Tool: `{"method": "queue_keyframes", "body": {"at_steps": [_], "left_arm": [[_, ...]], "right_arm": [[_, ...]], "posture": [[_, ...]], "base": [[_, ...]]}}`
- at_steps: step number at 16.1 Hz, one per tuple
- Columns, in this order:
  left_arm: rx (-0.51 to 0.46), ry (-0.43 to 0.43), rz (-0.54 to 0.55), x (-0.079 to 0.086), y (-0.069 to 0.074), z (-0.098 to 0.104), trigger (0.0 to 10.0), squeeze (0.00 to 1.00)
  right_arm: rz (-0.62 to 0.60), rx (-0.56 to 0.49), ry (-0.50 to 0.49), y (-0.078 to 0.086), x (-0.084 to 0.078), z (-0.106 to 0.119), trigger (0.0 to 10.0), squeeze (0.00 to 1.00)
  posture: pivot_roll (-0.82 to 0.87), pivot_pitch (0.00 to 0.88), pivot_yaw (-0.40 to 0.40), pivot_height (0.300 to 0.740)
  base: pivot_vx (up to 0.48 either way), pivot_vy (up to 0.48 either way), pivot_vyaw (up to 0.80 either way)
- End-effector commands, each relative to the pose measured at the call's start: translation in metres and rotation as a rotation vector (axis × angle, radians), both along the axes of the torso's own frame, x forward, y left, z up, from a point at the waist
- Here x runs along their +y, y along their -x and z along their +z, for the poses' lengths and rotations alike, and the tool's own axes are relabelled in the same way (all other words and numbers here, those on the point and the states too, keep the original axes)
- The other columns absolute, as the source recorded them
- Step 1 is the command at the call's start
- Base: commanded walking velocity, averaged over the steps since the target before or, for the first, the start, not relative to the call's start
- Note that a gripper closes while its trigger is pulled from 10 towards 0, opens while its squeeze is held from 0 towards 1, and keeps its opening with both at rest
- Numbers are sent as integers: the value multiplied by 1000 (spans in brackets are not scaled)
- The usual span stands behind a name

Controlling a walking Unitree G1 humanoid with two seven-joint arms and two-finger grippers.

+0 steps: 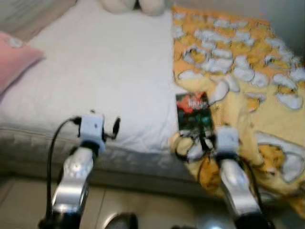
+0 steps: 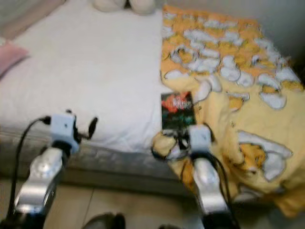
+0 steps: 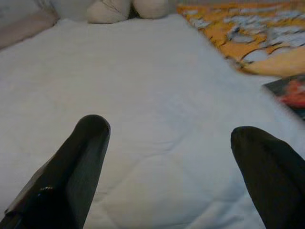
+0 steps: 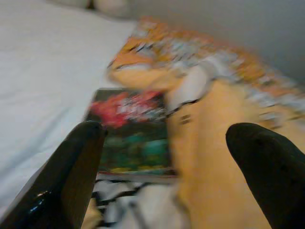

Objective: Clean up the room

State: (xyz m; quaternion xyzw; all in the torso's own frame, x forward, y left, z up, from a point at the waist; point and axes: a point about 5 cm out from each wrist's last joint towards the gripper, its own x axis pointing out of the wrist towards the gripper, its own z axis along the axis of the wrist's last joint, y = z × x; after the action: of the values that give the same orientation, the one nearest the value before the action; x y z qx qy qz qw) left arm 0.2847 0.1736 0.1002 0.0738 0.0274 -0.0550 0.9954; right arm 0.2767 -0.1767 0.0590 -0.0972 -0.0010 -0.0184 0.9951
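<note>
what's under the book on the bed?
The book lies flat at the seam between the white sheet and the yellow patterned blanket, overlapping both. Anything beneath it is covered. The open right claw points at it, not touching.

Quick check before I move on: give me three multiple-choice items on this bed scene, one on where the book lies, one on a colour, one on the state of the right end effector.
1. Where does the book lie?
A. on the floor
B. at the near edge of the bed, where the white sheet meets the yellow blanket
C. on the pink pillow

2. What colour is the patterned blanket?
A. blue
B. green
C. yellow and orange

3. How is the right end effector?
A. open, holding nothing
B. shut on the book
C. shut on the blanket

Key: 1 B, the book sits at the blanket's edge beside the sheet. 2 C, seen in both eye views. 3 A, the right wrist view shows its fingers wide apart, the book beyond them.
</note>
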Motion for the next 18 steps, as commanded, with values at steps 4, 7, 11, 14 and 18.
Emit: {"method": "queue_keyframes", "body": {"at_steps": [4, 7, 11, 14, 18], "left_arm": [[-21, 45, -143, -48, -18, 5, 10000, 0], [-24, 82, -189, -69, -37, 11, 10000, 0], [-19, 83, -200, -79, -50, 12, 10000, 0], [5, 115, -142, -76, -57, 10, 10000, 0], [27, 138, -80, -69, -61, 4, 10000, 0]], "right_arm": [[-69, -54, 50, 14, -21, 7, 10000, 0], [-60, -78, 1, 1, -22, 24, 10000, 0], [-46, -62, 5, -7, -24, 27, 10000, 0], [25, -15, -17, -7, -13, 20, 10000, 0], [35, 26, -54, -2, -15, 14, 10000, 0]], "posture": [[-44, 0, -37, 740], [-125, 0, -7, 740], [-160, 0, 2, 740], [-148, 0, -9, 740], [-139, 0, -28, 740]], "base": [[0, 0, 0], [377, 0, -713], [480, 0, -692], [476, 0, -175], [291, 208, 0]]}}
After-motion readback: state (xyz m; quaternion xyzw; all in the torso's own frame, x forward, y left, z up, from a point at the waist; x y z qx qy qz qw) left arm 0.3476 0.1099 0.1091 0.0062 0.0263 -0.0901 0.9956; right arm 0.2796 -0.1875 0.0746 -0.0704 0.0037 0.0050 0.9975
